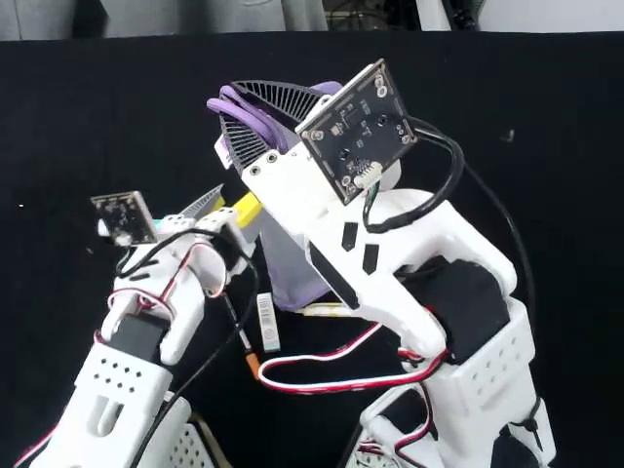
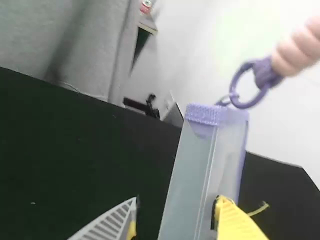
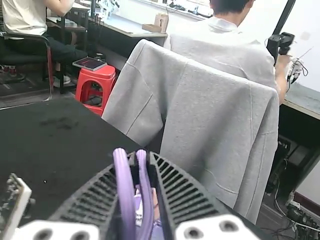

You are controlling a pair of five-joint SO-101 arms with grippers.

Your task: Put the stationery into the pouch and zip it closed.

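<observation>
The pouch [image 1: 291, 268] is translucent lavender and held up off the black table between both arms. My right gripper [image 1: 251, 115] is shut on its purple top edge, which shows pinched between the black ribbed fingers [image 3: 172, 192] as two purple strips [image 3: 131, 197]. My left gripper [image 1: 226, 207] is lower, at the pouch's side. There the pouch [image 2: 205, 165] stands between a grey ribbed finger [image 2: 112, 225] and a yellow one [image 2: 235, 222], not yet gripped. A purple ring [image 2: 245, 92] with a pink beaded charm [image 2: 300, 47] hangs from its end. Pens [image 1: 267, 322] lie on the table under the pouch.
An orange-tipped pen [image 1: 246, 353] and a pale one [image 1: 322, 310] lie between the two arm bases. A red and white cable [image 1: 322, 366] loops near them. A grey jacket [image 3: 200, 135] hangs on a chair beyond the table's far edge.
</observation>
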